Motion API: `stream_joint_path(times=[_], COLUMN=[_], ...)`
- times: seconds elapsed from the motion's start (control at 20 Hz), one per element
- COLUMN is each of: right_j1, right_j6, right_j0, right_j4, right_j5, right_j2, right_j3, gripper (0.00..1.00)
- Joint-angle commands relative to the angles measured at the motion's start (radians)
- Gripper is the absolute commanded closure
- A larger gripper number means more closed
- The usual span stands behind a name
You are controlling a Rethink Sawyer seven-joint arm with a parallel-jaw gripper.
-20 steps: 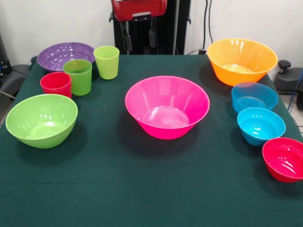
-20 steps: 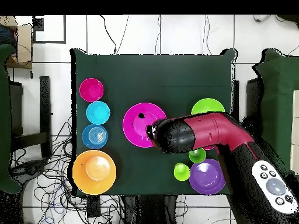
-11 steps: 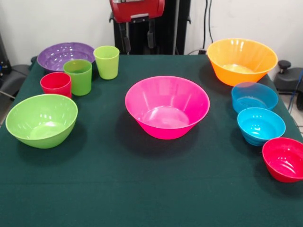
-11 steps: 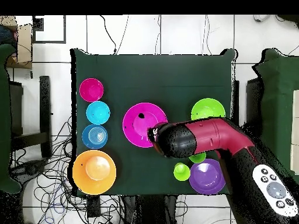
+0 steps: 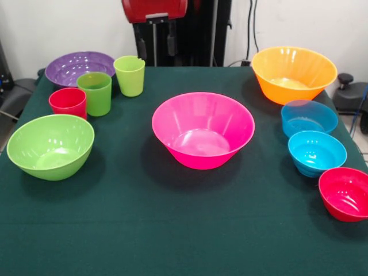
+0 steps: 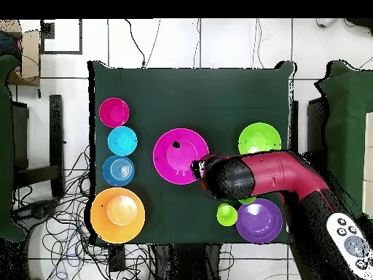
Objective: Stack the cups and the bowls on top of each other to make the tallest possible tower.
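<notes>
You see the lime bowl (image 5: 50, 145) at nine o'clock on the bench (image 5: 172, 230), three cups (image 5: 96, 92) at ten, the pink bowl (image 5: 202, 129) centred, small bowls (image 5: 317, 152) at three; your pincer (image 5: 154, 41) hangs at twelve, fingers parted, empty

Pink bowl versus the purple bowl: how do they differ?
The pink bowl is deep with steep sides; the purple bowl is shallow and flatter. The pink one stands alone mid-table; the purple one sits at a back corner beside the cups. Both are upright, empty, glossy and round.
</notes>
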Motion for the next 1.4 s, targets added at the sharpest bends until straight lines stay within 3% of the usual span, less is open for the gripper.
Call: stream_joint_path(times=[0.05, 0.4, 0.85, 1.05, 1.4], right_j1=[0.013, -0.001, -0.008, 0.031, 0.028], right_j6=[0.005, -0.020, -0.025, -0.019, -0.007], right_j0=[-0.009, -0.040, -0.022, -0.005, 0.004], right_j4=[-0.021, 0.011, 0.039, 0.021, 0.023], right_j5=[-0.051, -0.024, 0.025, 0.009, 0.007], right_j2=[-0.044, -0.014, -0.006, -0.022, -0.028], right_j3=[0.057, 0.066, 0.034, 0.011, 0.013], gripper=[0.00, 0.00, 0.00, 0.00, 0.00])
